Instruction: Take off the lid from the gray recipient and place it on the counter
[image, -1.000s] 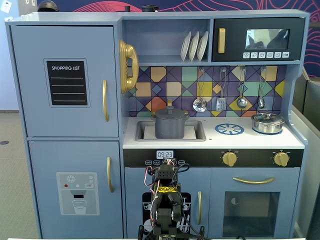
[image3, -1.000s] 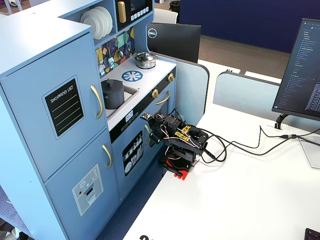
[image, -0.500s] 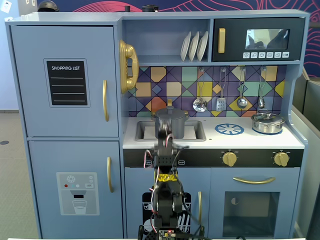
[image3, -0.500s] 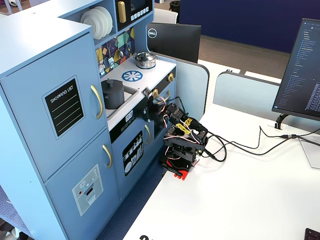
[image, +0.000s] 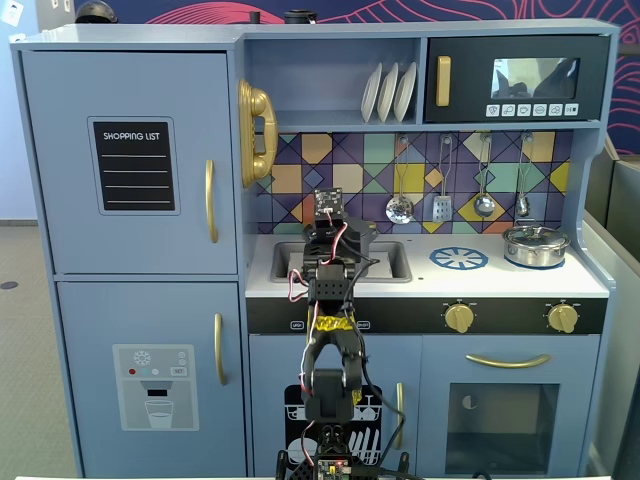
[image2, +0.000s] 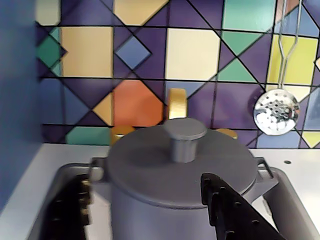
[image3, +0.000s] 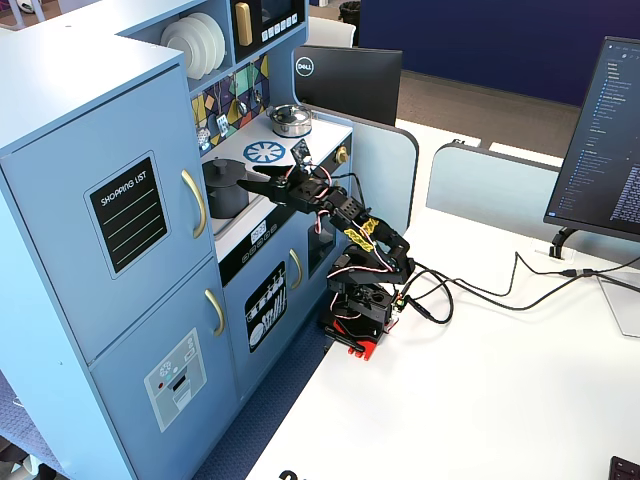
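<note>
The gray recipient stands in the recessed sink of the white counter. The dark gray lid sits closed on it, with its small knob upright in the middle. My gripper is open. One black finger is left of the pot and the other finger is over the lid's right front edge. In a fixed view the gripper reaches over the counter edge to the pot. From the front the arm hides most of the pot.
A shiny silver pot stands at the counter's right end beside the blue burner ring. Ladles and a skimmer hang on the tiled backsplash. A gold faucet rises behind the pot. The blue cabinet wall is close on the left.
</note>
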